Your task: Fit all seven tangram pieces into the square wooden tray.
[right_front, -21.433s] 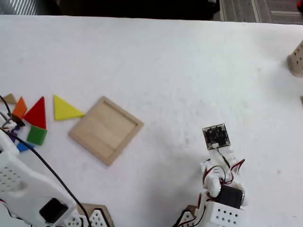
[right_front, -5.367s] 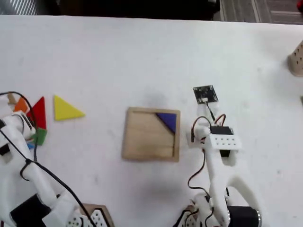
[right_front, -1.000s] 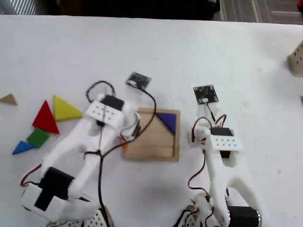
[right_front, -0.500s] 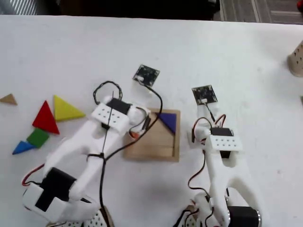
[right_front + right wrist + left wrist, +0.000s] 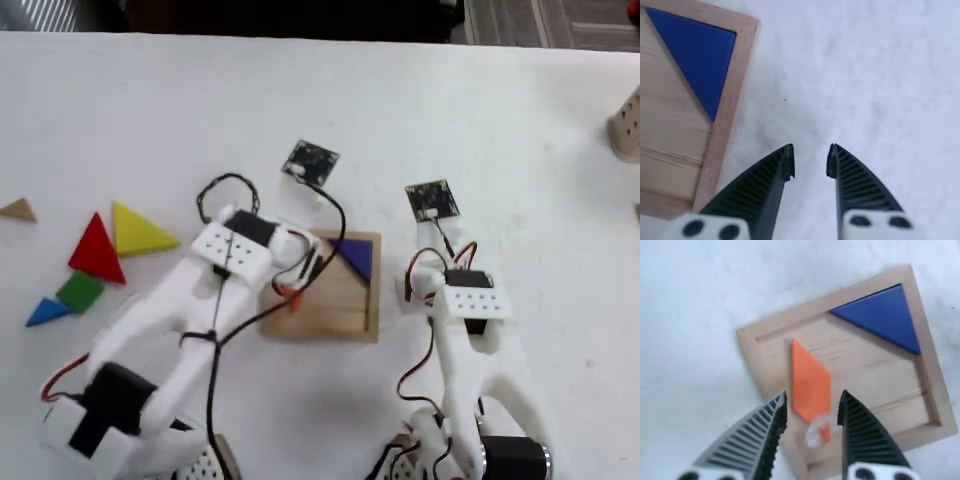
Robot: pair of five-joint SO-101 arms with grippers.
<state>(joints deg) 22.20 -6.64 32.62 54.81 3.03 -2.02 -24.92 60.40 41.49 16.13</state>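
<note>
The tray (image 5: 330,334) now sits square-on at the middle of the tabletop (image 5: 480,110), no longer skewed toward 9 o'clock, with the blue triangle (image 5: 356,254) in its 1 o'clock corner. The left gripper (image 5: 812,396) comes in over its 9 o'clock side, jaws parted around the orange piece (image 5: 811,382).

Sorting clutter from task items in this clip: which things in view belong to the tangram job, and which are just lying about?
Job: square wooden tray; dark blue triangle; orange parallelogram; yellow triangle; red triangle; green square; small light-blue triangle; small tan triangle.
Lying about: perforated tan block at the table's edge.
</note>
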